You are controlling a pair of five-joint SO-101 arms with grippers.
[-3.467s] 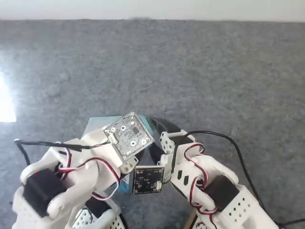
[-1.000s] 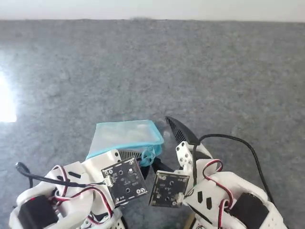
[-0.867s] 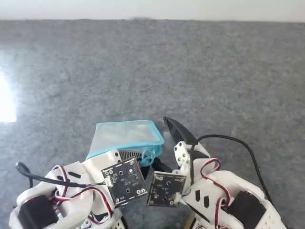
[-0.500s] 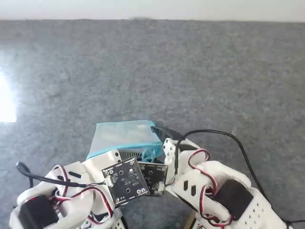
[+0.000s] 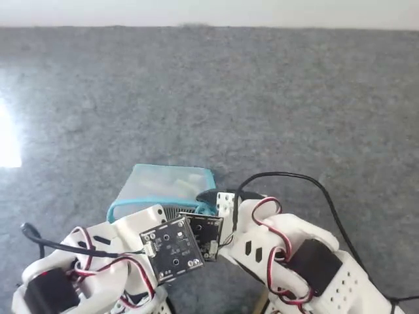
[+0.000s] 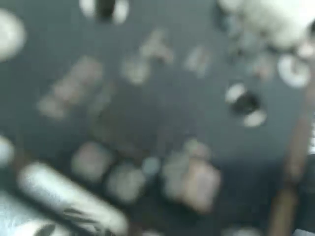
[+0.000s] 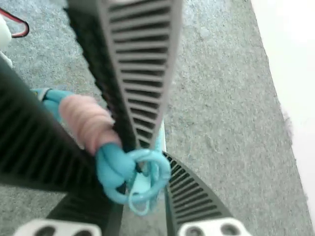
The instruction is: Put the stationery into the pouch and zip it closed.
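Note:
A translucent pouch (image 5: 163,185) with teal edging is held up above the table just beyond both arms, and pale shapes show through it. My right gripper (image 5: 208,196) sits at the pouch's right end. In the right wrist view the left gripper (image 7: 118,147) is shut on the teal zipper pull (image 7: 133,174), a knotted cord with a pink bead (image 7: 86,120). The pouch's corner (image 7: 158,142) shows right behind it. My left gripper (image 5: 171,211) is held up at the pouch's near edge, under the camera boards. The left wrist view is a blurred close-up of a circuit board (image 6: 147,147).
The grey speckled table (image 5: 262,98) stretches away beyond the pouch to a white wall. A black cable (image 5: 314,190) loops over the right arm. A ribbed dark part of the other arm (image 7: 192,196) lies close beside the zipper pull.
The left arm drew back toward the near edge, uncovering the pouch. The right gripper closed on the pouch's zipper end. The pouch has slid slightly left.

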